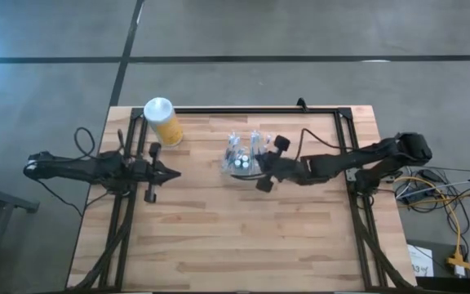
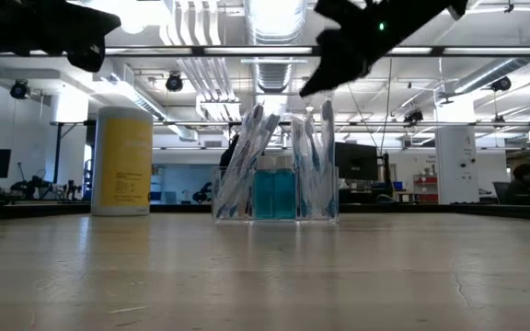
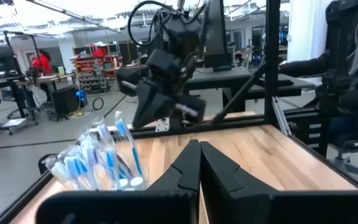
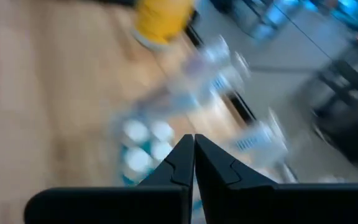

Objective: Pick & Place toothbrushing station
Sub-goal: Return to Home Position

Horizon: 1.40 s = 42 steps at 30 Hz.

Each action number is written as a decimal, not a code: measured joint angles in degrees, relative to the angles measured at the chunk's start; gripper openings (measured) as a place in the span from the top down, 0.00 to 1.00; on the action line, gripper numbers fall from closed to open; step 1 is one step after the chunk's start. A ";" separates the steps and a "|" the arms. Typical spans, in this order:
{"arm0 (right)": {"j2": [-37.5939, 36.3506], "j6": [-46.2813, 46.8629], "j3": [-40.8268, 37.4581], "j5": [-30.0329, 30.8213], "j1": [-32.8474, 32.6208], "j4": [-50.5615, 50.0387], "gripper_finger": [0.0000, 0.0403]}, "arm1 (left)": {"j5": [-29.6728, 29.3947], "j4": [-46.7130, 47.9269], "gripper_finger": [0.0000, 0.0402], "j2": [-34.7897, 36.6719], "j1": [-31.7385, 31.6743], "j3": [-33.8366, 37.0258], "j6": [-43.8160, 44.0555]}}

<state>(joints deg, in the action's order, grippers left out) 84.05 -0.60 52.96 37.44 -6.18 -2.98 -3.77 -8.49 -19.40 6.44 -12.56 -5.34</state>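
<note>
The toothbrushing station (image 1: pixel 244 158), a small clear plastic holder with several wrapped toothbrushes standing in it and small white-capped bottles of blue liquid inside, stands with its base on the table near the middle far side; it also shows in the low view (image 2: pixel 276 175), the left wrist view (image 3: pixel 98 163) and the right wrist view (image 4: pixel 185 118). My right gripper (image 1: pixel 261 172) is shut and hovers above the station's right side, touching nothing (image 4: pixel 193 144). My left gripper (image 1: pixel 175 172) is shut and empty over the table's left part (image 3: pixel 199 149).
A yellow cylinder canister (image 1: pixel 163 121) with a white lid stands at the far left, also in the low view (image 2: pixel 122 161). A black frame (image 1: pixel 300 110) runs along the table's far edge and sides. Bare wood lies toward the near edge.
</note>
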 joint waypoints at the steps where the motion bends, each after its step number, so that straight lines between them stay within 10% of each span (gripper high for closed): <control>1: -0.52 -1.23 0.12 -1.99 -0.38 1.24 0.98 | 0.00 0.17 0.99 0.15 -0.02 -0.19 0.02; 11: -11.78 -9.39 -0.05 -35.75 -4.36 6.95 0.98 | -0.45 20.95 0.99 -0.14 -0.04 -13.65 -4.98; 25: -38.53 1.70 -21.08 -34.11 0.06 18.61 0.98 | -8.23 14.42 0.99 5.10 -2.31 -16.52 -14.03; 42: -58.53 11.17 -44.81 -30.46 4.33 28.85 0.98 | 14.17 -2.31 1.00 5.74 -18.24 -1.66 0.10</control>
<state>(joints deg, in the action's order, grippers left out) 25.52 10.57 8.15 6.98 -1.85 25.87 10.40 -10.80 -13.66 -11.80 -14.23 -5.24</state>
